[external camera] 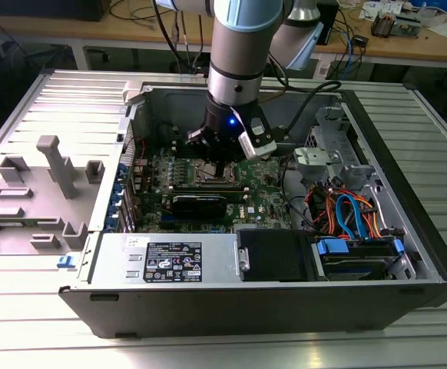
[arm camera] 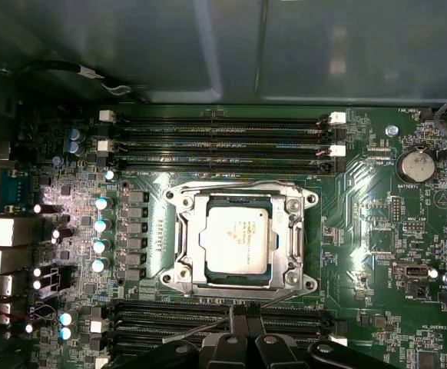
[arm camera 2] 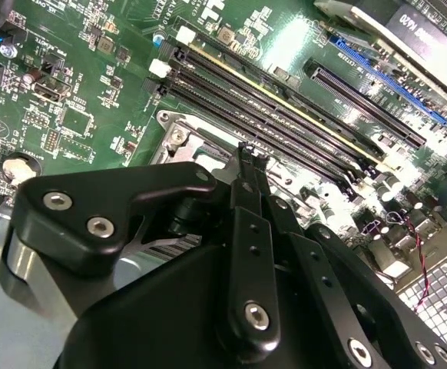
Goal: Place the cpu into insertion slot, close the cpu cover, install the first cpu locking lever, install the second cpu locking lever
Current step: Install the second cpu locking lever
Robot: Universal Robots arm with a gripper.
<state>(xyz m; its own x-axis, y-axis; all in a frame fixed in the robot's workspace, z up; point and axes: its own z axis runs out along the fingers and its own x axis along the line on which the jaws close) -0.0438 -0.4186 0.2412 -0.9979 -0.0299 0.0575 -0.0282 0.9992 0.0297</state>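
"Nearest my exterior camera is the computer case [external camera: 208,304], lying open on the ribbed tabletop [external camera: 24,323]. My arm drops straight into it, the pincer [external camera: 217,163] down over the green circuit board [external camera: 266,201]."

"Can you see the chip there?"

"No, the arm covers it. The first wrist view gives me that: the cpu [arm camera: 237,238] lies flat, grey top up, inside the insertion slot [arm camera: 204,263]. It's square, so no long axis, its edges parallel to the memory slots [arm camera: 216,142]. The cpu cover [arm camera: 289,238] is down around it, framing it."

"And the pincer?"

"Its tips [arm camera: 237,309] are just beside the cover's edge, pressed together. A thin wire lever [arm camera: 200,327] slants across the nearer memory slots right by them; I can't tell whether it's nipped."

"Second wrist view?"

"That shows the pincer [arm camera 2: 248,151] from behind, tips together, by the middle of the cover's edge. The memory slots [arm camera 2: 285,108] run diagonally past. The black linkage hides the chip."
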